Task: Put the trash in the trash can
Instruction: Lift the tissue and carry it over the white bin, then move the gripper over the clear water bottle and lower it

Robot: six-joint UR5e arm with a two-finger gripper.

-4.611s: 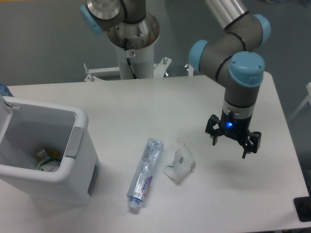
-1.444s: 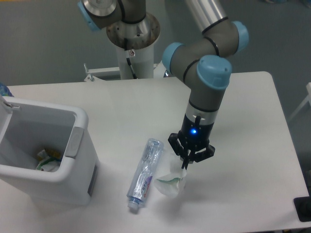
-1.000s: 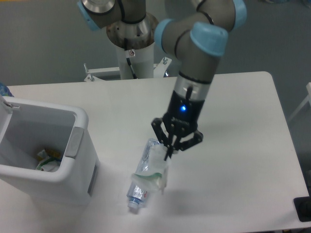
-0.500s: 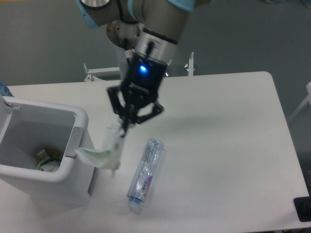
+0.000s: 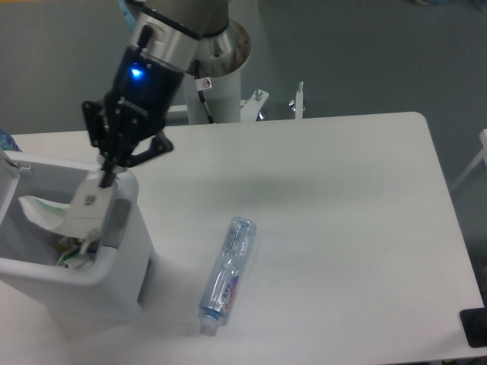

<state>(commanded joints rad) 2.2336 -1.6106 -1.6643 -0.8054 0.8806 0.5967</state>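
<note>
My gripper point(image 5: 105, 176) hangs over the right side of the white trash can point(image 5: 122, 262) at the left, shut on the crumpled clear-white wrapper point(image 5: 67, 211). The wrapper dangles from the fingertips into the can's opening, its green edge pointing left. The clear plastic bottle point(image 5: 227, 274) with a bluish-purple label lies on the table to the right of the can, cap end toward the front edge, well clear of the gripper.
Some earlier rubbish point(image 5: 70, 255) lies in the bottom of the can. The robot's base column point(image 5: 213, 72) stands at the back of the table. A dark object point(image 5: 475, 327) sits at the front right corner.
The gripper closed on the wrapper beside the bottle, lifted it and carried it left across the table; it now hangs over the can. The bottle has stayed in place.
</note>
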